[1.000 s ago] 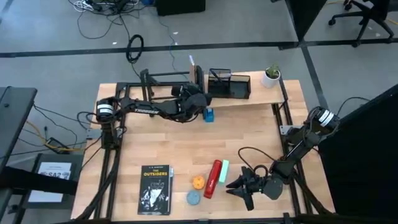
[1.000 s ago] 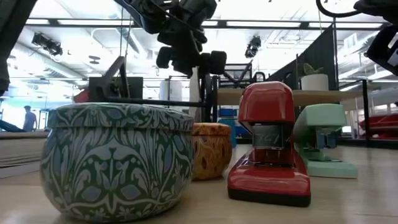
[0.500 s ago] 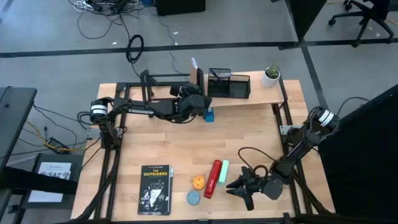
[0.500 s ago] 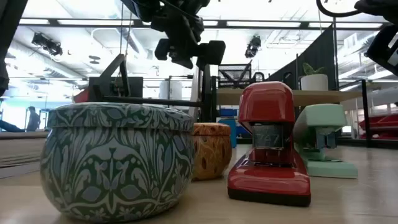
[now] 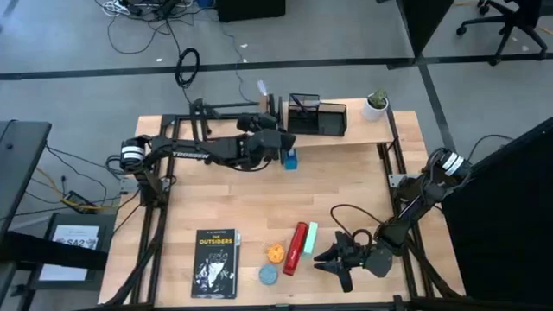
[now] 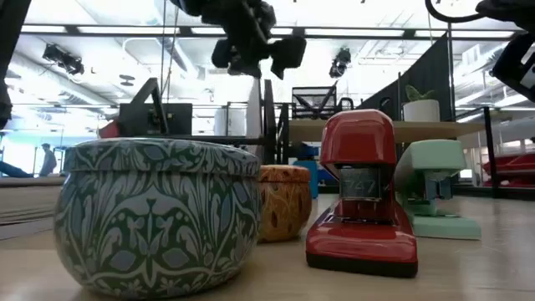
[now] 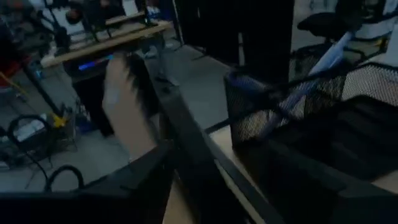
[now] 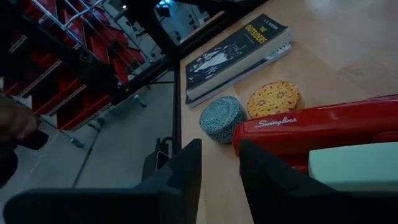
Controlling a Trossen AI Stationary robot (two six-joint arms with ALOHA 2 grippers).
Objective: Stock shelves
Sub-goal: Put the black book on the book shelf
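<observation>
Left gripper (image 5: 270, 130) at twelve o'clock by the shelf (image 5: 367, 134), grip hidden; right gripper (image 5: 333, 257) waits part-open, empty. Book (image 5: 215, 263), tins (image 5: 269, 274), staplers (image 5: 295, 248) unshelved.

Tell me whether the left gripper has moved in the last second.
Yes. In the low view the left gripper has risen, now well above the wooden shelf line, while the red stapler stayed put.

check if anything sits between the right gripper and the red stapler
Partly. The mint stapler lies along the red stapler on the side facing the open right gripper, covering its far half; its near end looks clear. The left gripper is away at the wooden shelf.
</observation>
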